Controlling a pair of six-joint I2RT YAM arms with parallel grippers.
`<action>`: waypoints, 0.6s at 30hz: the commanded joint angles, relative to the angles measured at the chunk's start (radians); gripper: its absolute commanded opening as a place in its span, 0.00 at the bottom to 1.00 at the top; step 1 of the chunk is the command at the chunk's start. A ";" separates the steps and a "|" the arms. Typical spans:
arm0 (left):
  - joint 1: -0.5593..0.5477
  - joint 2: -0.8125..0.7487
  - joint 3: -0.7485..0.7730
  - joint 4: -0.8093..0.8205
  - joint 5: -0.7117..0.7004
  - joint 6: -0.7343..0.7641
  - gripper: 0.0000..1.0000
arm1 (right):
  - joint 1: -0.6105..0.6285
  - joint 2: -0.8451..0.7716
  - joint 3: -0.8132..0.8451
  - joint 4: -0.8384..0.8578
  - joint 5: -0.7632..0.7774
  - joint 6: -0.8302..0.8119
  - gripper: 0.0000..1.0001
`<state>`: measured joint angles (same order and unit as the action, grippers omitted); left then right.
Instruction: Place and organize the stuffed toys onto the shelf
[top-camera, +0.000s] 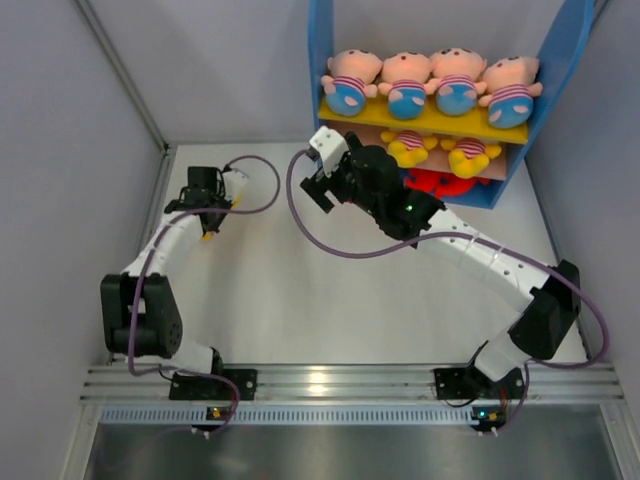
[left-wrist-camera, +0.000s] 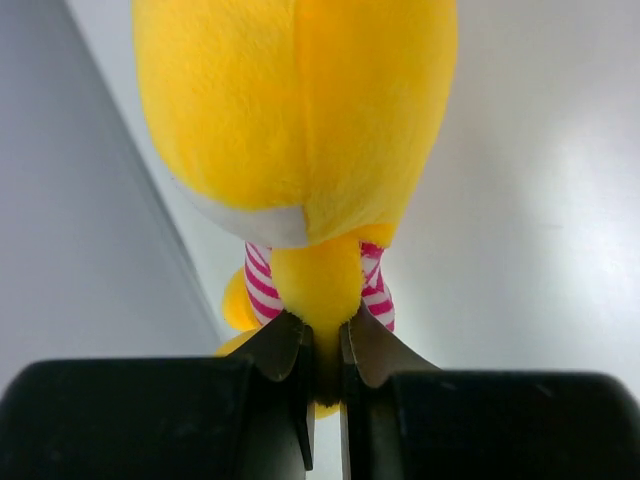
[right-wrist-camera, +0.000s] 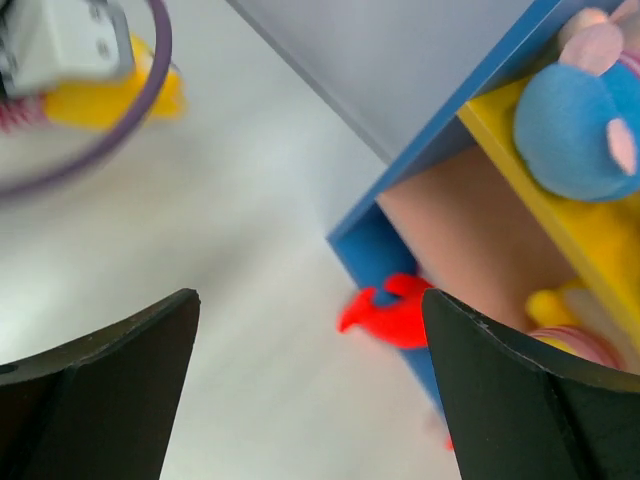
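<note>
My left gripper (left-wrist-camera: 325, 345) is shut on a yellow figure (left-wrist-camera: 300, 110) in a red-striped shirt, pinching it low on the body. In the top view this gripper (top-camera: 205, 200) is at the far left and only a bit of the yellow figure (top-camera: 210, 236) shows under the arm. My right gripper (top-camera: 322, 185) is open and empty, just left of the shelf (top-camera: 322, 60). Four boy dolls (top-camera: 455, 80) sit on the yellow upper board, two yellow figures (top-camera: 440, 148) on the middle board, and red crabs (top-camera: 440, 183) on the base. The right wrist view shows a red crab past its open fingers (right-wrist-camera: 530, 390).
Grey walls close in the white table (top-camera: 300, 290) on the left, back and right. The left arm's purple cable (top-camera: 265, 190) loops between the two grippers. The shelf's blue left side panel (right-wrist-camera: 440, 150) stands close ahead of the right gripper.
</note>
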<state>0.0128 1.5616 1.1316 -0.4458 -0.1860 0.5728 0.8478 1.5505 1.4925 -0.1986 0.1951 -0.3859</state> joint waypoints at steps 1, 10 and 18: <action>-0.129 -0.217 -0.053 -0.112 0.169 0.003 0.00 | 0.005 0.033 0.052 0.139 -0.057 0.415 0.93; -0.467 -0.524 -0.108 -0.389 0.246 0.064 0.00 | -0.036 0.030 0.016 0.105 -0.289 0.533 0.96; -0.484 -0.575 0.008 -0.599 0.420 0.116 0.00 | -0.056 -0.168 -0.375 0.339 -0.795 0.165 0.98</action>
<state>-0.4683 1.0233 1.0534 -0.9295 0.1215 0.6529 0.8085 1.5162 1.2339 -0.0166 -0.3576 -0.0631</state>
